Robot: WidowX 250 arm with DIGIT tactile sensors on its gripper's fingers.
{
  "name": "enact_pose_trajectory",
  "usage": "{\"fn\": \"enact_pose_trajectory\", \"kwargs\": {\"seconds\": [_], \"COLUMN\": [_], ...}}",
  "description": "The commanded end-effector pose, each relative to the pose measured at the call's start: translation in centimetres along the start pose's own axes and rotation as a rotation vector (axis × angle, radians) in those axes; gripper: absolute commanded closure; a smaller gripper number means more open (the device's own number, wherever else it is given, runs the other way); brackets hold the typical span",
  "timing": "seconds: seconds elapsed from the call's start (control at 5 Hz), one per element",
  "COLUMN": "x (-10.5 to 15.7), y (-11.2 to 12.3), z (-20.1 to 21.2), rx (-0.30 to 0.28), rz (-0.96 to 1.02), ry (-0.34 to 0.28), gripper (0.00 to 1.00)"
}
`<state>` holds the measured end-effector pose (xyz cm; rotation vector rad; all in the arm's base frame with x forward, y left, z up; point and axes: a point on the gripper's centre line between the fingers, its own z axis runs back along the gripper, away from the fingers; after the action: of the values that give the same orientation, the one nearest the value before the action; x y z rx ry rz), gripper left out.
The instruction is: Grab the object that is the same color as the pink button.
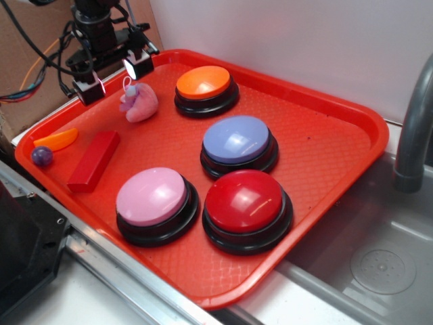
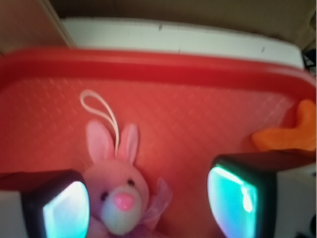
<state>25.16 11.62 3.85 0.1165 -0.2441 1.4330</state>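
Observation:
A small pink plush bunny [image 1: 139, 102] with a white loop string lies on the red tray [image 1: 325, 128] near its far left rim. In the wrist view the bunny [image 2: 119, 191] sits between my fingers, close to the left one, with a wide gap to the right one. My gripper [image 1: 111, 76] hovers just above and left of the bunny, its jaws open [image 2: 148, 208] and empty. The pink button [image 1: 153, 197], a light pink dome on a black base, stands at the tray's front.
A lavender-blue button [image 1: 237, 140], a red button [image 1: 245, 201] and an orange button [image 1: 203, 82] stand on the tray. A red block [image 1: 94, 160], a purple ball [image 1: 42, 156] and an orange piece [image 1: 57, 139] lie at left. A metal sink [image 1: 379, 264] is at right.

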Motion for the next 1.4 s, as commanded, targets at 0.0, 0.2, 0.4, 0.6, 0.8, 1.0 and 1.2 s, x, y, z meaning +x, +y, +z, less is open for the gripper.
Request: {"fn": "enact_pose_trajectory", "kwargs": {"seconds": [0.0,0.2,0.4,0.6,0.8,1.0,1.2], "x": [0.6,0.5,0.8,0.9,1.2,1.1,-1.0], "y": [0.2,0.1,0.2,0.2,0.0,-0.4,-0.1], "z": [-1.0,-1.5,-1.7,-1.7,0.1,3.4,7.8], "rx": [-0.047,-0.045,-0.06,-0.075,-0.069,-0.023,-0.041], "rz": [-0.05,-0.062,-0.065,-0.13,-0.283,-0.548,-0.785], "ry": [0.073,0.09,0.124,0.152,0.125,0.122,0.028], "gripper": [0.0,0.0,0.52,1.0,1.0,1.0,1.0]}}
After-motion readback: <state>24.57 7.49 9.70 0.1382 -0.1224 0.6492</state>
